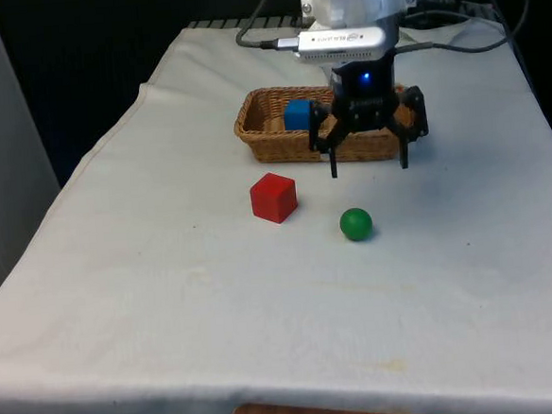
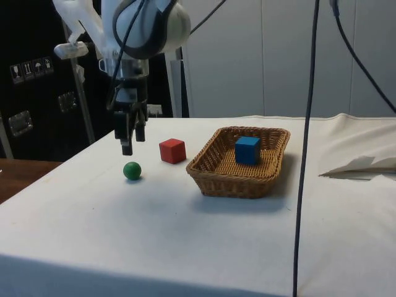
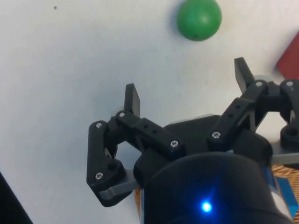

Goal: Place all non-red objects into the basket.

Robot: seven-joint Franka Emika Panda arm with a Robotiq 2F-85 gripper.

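As the blue cube (image 1: pixel 298 113) sits in the basket (image 1: pixel 270 147), gripper (image 1: pixel 369 169), fingers spread and empty, hangs mid-table beside the green ball (image 1: pixel 356 223), likely the next pick.

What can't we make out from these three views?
- Basket: in the front view the gripper covers its right part; orange bits show by the fingers, just its wicker.
- Red cube: cut off by the wrist picture's edge.
- Blue cube: front view, partly behind the gripper.
- Height of the open gripper above the cloth near the green ball: unclear.
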